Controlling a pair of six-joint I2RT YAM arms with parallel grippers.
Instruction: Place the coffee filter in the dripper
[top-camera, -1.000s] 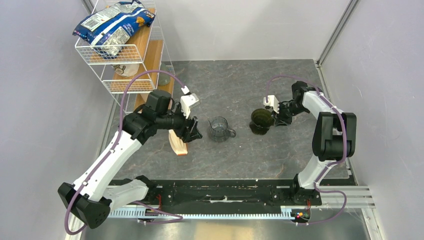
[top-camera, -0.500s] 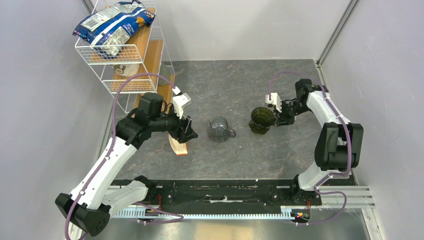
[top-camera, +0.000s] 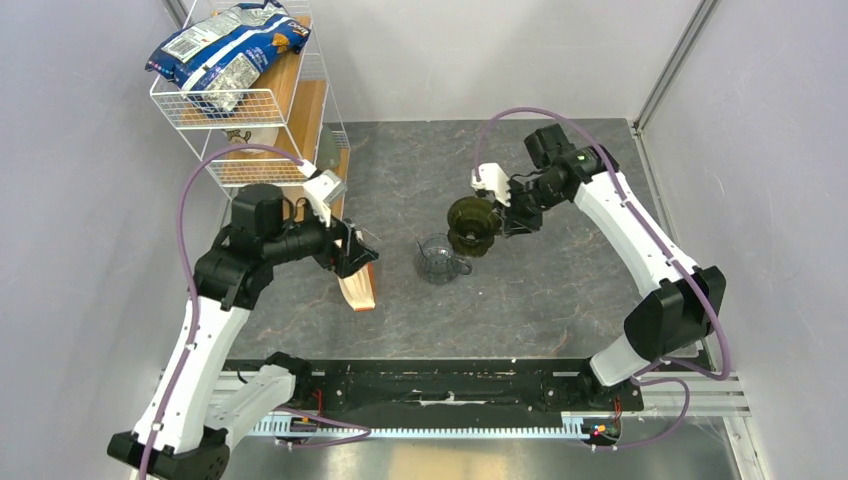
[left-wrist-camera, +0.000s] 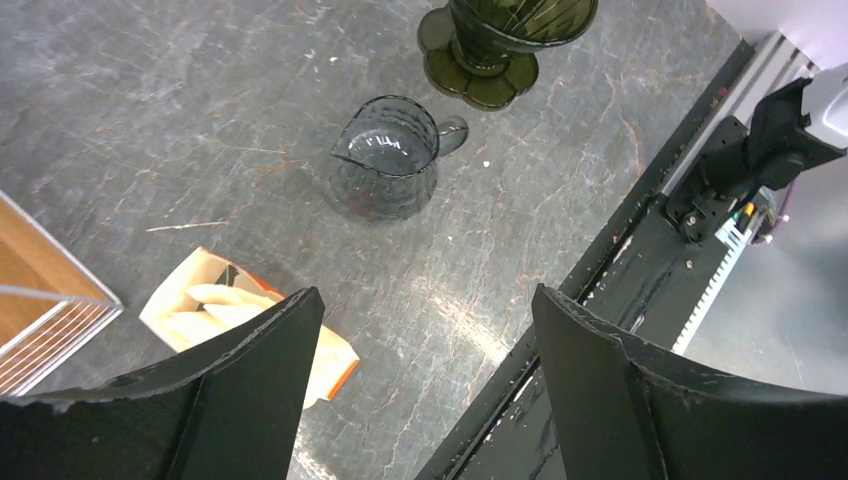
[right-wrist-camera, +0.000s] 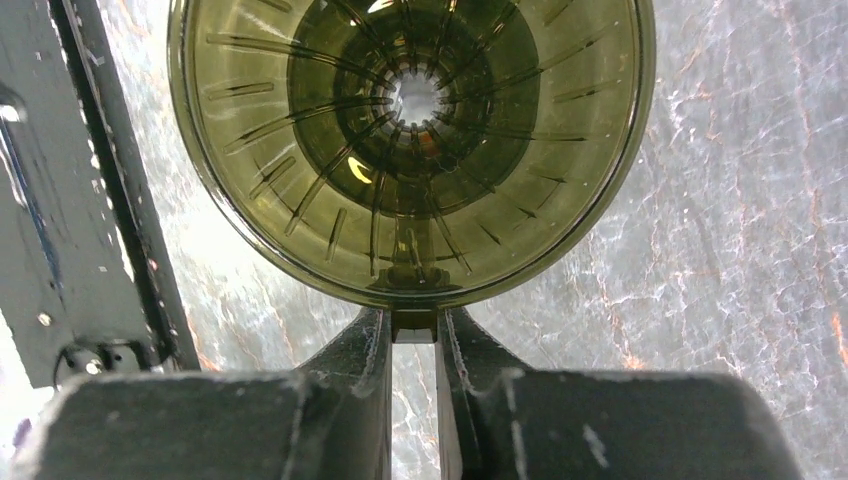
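Note:
The dark olive-green dripper (top-camera: 472, 221) is held above the table, just right of the glass cup (top-camera: 438, 258). My right gripper (top-camera: 507, 205) is shut on the dripper's small side handle (right-wrist-camera: 414, 322); the right wrist view looks down into the empty ribbed cone (right-wrist-camera: 412, 140). The dripper also shows at the top of the left wrist view (left-wrist-camera: 503, 42). My left gripper (top-camera: 352, 255) is open and empty, above the tan, orange-edged filter packet (top-camera: 358, 289), whose open end shows white filters (left-wrist-camera: 222, 307). No loose coffee filter is in view.
A white wire rack (top-camera: 250, 100) with wooden shelves and a blue bag (top-camera: 225, 50) stands at the back left. The clear glass cup (left-wrist-camera: 387, 168) stands mid-table. A black rail (top-camera: 450, 385) runs along the near edge.
My right gripper has lifted the dripper and carried it left, close to the glass cup. My left arm has drawn back to the left, over the filter packet.

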